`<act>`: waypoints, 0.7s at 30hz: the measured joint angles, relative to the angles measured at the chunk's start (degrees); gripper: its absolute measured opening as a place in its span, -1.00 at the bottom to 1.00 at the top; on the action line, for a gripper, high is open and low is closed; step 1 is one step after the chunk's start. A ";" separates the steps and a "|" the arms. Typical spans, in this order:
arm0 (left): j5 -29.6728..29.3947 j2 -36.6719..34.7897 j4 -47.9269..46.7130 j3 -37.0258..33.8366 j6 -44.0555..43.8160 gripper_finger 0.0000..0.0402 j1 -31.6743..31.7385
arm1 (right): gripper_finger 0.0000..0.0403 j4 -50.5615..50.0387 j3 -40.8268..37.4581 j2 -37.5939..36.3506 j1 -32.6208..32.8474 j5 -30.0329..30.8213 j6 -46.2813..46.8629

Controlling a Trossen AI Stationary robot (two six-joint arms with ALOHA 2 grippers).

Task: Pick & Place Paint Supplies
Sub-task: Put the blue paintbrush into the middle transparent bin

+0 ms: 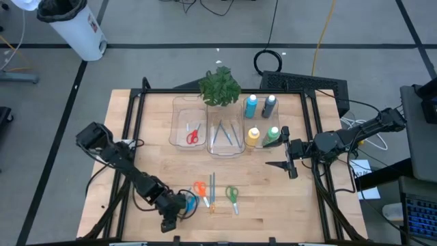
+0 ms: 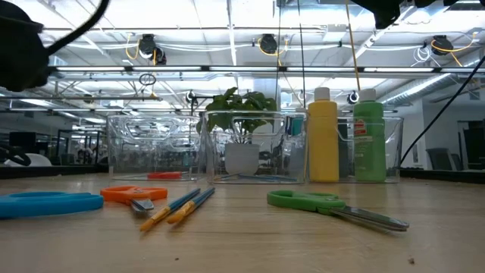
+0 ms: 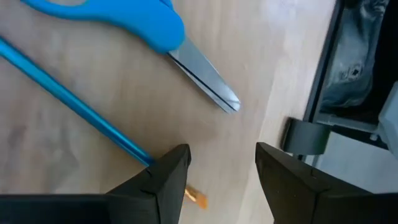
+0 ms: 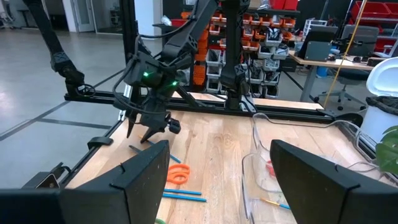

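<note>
- We find the left gripper low over the table near its front edge, toward the left corner; its fingers stand apart and pinch nothing.
- In the left wrist view, the blue scissors lie flat just ahead of those fingers, blades closed, beside a blue brush whose end reaches the left finger.
- The right gripper hangs near the right edge of the table, fingers spread wide and empty.
- Along the front half of the table we note the orange scissors, 2 brushes lying side by side, and the green scissors, all flat on the wood.
- 3 clear bins sit in a row toward the rear edge. The left bin holds the red scissors; the middle bin holds several thin brushes.
- The right bin holds 4 upright bottles: light blue bottle, dark blue bottle, yellow bottle and green bottle.
- A leafy plant stands at the rear edge, behind the middle bin.
</note>
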 joint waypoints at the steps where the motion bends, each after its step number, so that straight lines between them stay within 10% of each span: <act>1: 0.08 -0.05 -0.12 -0.01 0.25 -0.01 0.45 | 0.34 -0.01 0.00 0.00 0.00 0.00 0.00; 21: 5.91 0.09 -3.85 -0.20 1.25 -0.57 5.44 | 0.34 0.01 0.00 0.00 0.00 0.00 0.01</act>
